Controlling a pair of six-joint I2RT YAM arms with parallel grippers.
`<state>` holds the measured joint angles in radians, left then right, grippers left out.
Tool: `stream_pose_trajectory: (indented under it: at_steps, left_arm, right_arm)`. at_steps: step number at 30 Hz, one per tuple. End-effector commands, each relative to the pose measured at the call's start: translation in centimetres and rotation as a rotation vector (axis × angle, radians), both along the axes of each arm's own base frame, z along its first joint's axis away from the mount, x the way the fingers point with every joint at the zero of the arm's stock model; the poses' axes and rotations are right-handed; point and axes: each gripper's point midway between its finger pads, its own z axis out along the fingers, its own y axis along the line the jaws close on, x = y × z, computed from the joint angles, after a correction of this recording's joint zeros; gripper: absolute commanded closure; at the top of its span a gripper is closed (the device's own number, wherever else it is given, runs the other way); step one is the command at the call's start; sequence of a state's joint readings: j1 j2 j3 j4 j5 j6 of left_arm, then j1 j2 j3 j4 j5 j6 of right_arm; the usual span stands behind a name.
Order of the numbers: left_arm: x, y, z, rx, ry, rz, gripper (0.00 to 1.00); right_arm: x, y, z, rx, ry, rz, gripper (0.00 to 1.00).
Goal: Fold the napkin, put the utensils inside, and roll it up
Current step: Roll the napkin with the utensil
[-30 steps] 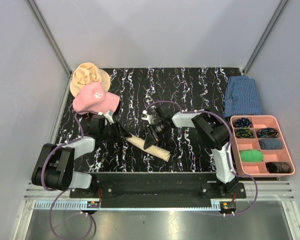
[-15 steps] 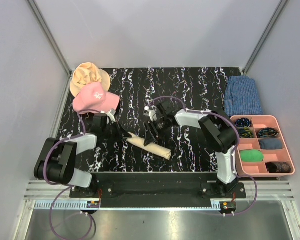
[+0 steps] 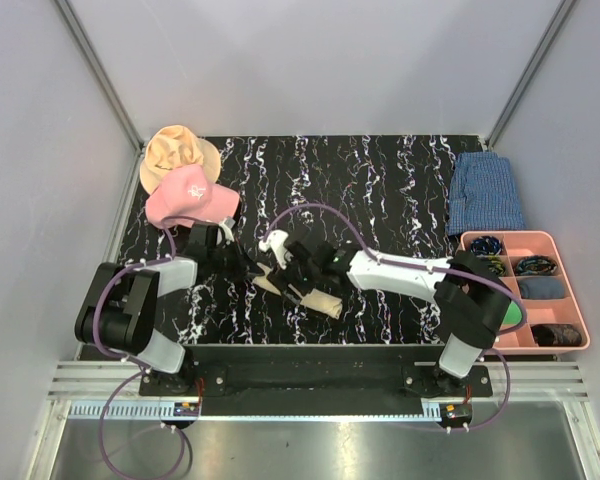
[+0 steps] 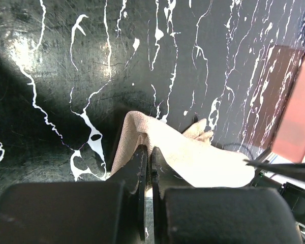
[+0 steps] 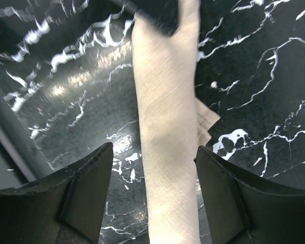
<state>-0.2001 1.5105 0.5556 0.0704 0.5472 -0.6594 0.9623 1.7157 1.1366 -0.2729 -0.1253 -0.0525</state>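
The beige napkin [image 3: 302, 291] lies rolled into a slim tube slanting across the front middle of the black marbled table. My left gripper [image 3: 244, 269] is shut on its upper left end; in the left wrist view the fingers [image 4: 142, 168] pinch the cloth [image 4: 193, 157]. My right gripper [image 3: 292, 276] is open and low over the roll. In the right wrist view [image 5: 153, 148] the jaws stand on either side of the tube [image 5: 168, 168] without touching it. A loose corner [image 5: 207, 119] sticks out beside the roll. No utensils show in any view.
A pink cap [image 3: 190, 197] on a tan hat [image 3: 175, 150] sits at the back left, close to my left arm. A blue checked cloth [image 3: 486, 192] lies at the back right. A pink tray [image 3: 470, 300] with small items stands at the right.
My right arm has risen a little, and its wrist has turned so the open jaws straddle the roll. My left gripper has stayed in place, still holding the napkin's end.
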Motion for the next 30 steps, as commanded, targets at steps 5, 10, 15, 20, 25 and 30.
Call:
stream_pose_trajectory:
  at_steps: [5,10,15,20,25,30]
  left_arm:
    - [0.8,0.2,-0.1,0.032,0.006,-0.009,1.0]
    - [1.0,0.1,0.1,0.03,0.003,-0.008,1.0]
    - [1.2,0.0,0.4,0.021,-0.002,-0.014,1.0]
    - [1.5,-0.2,0.8,0.012,-0.013,-0.018,1.0]
    - [2.0,-0.3,2.1,0.002,-0.052,-0.011,0.96]
    - [2.9,0.2,4.2,0.012,-0.116,0.02,0.52]
  right_arm:
    - [0.0,0.1,-1.6,-0.127,-0.2,0.044,0.25]
    - [-0.6,-0.1,-3.9,-0.182,-0.181,0.07,0.25]
    - [-0.2,-1.1,-6.2,-0.25,-0.176,0.033,0.26]
    - [-0.8,-1.5,-7.9,-0.246,-0.076,0.025,0.28]
    - [-2.3,-1.7,-9.4,-0.213,0.115,0.037,0.41]
    - [-3.5,-1.9,-9.6,-0.151,0.287,0.041,0.57]
